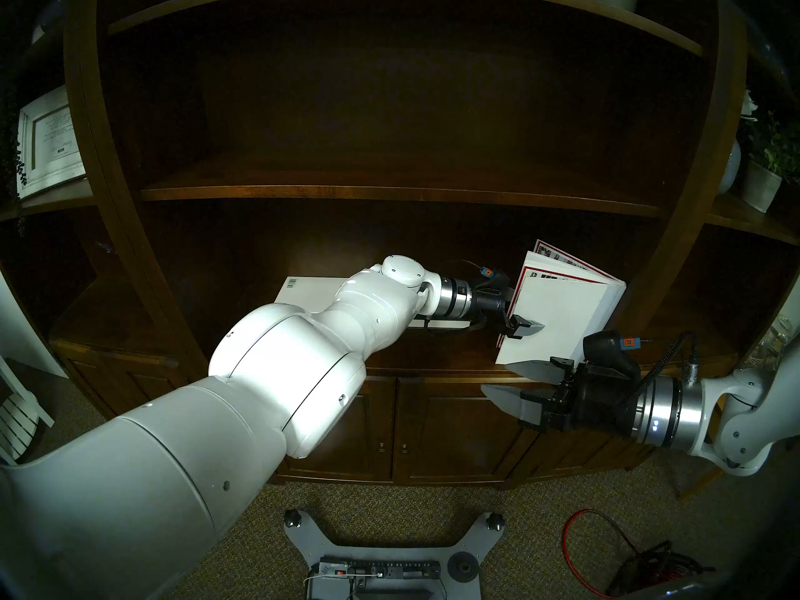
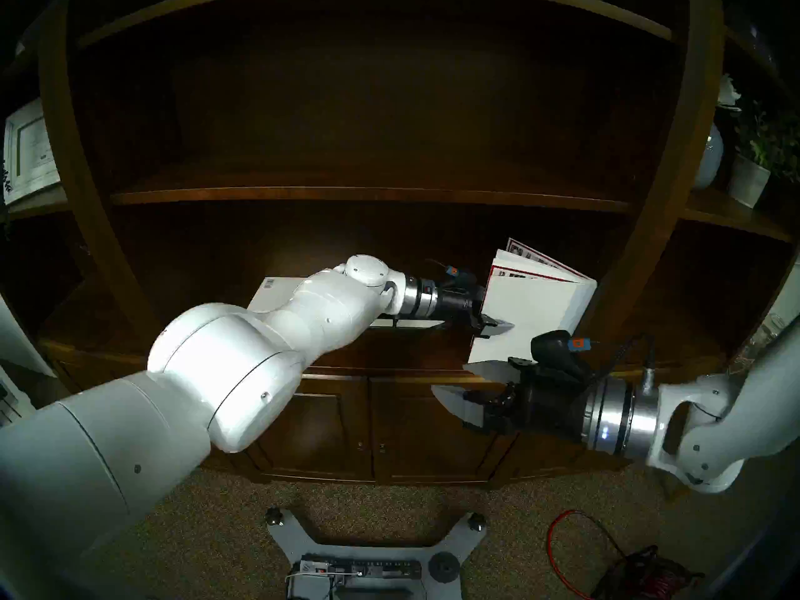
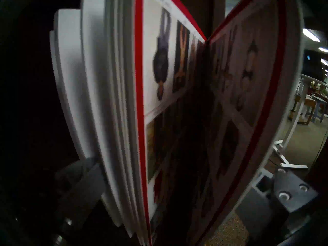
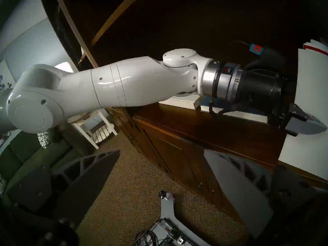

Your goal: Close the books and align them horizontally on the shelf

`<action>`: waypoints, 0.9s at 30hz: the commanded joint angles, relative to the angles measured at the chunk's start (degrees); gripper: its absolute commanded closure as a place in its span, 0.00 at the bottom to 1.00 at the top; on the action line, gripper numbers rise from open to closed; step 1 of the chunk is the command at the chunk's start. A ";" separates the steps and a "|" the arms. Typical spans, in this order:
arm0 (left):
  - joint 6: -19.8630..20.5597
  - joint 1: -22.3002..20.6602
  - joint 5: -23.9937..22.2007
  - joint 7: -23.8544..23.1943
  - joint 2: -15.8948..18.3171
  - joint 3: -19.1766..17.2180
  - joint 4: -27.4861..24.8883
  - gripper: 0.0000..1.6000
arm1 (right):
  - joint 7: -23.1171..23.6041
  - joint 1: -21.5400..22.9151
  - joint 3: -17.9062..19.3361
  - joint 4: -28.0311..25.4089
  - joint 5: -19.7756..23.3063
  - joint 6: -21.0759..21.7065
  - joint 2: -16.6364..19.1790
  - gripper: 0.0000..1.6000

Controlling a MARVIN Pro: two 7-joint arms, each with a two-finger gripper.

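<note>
Head stereo left shows the closing step unfinished: the large white book [image 1: 562, 309] stands half-open on the shelf [image 1: 433, 348], the left gripper [image 1: 513, 315] spread wide astride its fore-edge, the right gripper [image 1: 502, 378] wide and empty nearby.

No wording is legible anywhere. A barcode [image 1: 293, 281] stands at the ten o'clock corner of the flat white book [image 1: 311, 294], digits unreadable. The framed certificate [image 1: 50, 142] at nine o'clock carries print too small to read.
</note>
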 commanded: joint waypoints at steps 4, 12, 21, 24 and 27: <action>-2.30 -3.71 -0.53 -2.26 5.07 -1.18 0.13 0.00 | 0.19 0.81 0.43 -0.14 0.06 -0.50 0.07 0.00; -3.42 -4.34 -1.38 -3.50 9.44 -2.88 0.55 0.00 | 0.19 0.81 0.43 -0.15 0.06 -0.51 0.06 0.00; -4.05 -4.20 -3.90 -9.25 14.19 -6.36 -0.03 0.00 | 0.22 0.87 0.41 -0.17 0.08 -0.55 0.06 0.00; -4.93 -3.19 -3.79 -10.71 15.83 -6.74 -0.69 0.00 | 0.21 0.85 0.42 -0.16 0.08 -0.54 0.05 0.00; -5.65 -2.06 -3.64 -12.81 17.17 -6.90 -0.96 0.00 | 0.18 0.75 0.44 -0.13 0.05 -0.47 0.03 0.00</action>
